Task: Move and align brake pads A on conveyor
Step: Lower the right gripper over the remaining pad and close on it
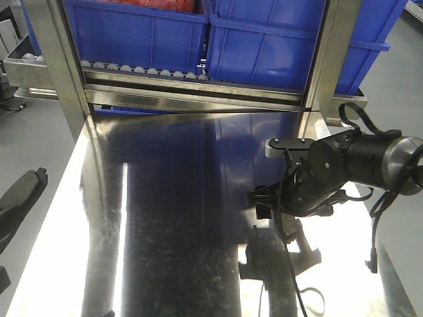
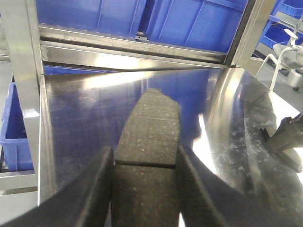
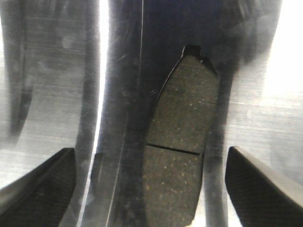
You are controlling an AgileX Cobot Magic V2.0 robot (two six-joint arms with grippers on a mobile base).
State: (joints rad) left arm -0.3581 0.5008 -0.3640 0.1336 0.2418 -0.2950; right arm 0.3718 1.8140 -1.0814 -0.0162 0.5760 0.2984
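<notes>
My left gripper (image 2: 144, 149) is shut on a brake pad (image 2: 151, 127), a dark grey curved oblong with a thin cross groove. The pad sticks out forward between the fingers, above the shiny steel table (image 2: 85, 109). A second brake pad (image 3: 182, 142) lies flat on the steel table (image 3: 47, 94) in the right wrist view. My right gripper (image 3: 150, 149) hangs open over it, the pad nearer the right finger (image 3: 255, 184) and touching neither. In the front view the right gripper (image 1: 264, 201) points down at the conveyor's right side. The conveyor is in view.
Blue plastic bins (image 1: 264, 46) stand on a roller rack (image 1: 145, 69) at the back of the conveyor. Steel frame posts (image 1: 56, 59) rise at both back corners. A dark part of the left arm (image 1: 20, 198) shows at the left edge.
</notes>
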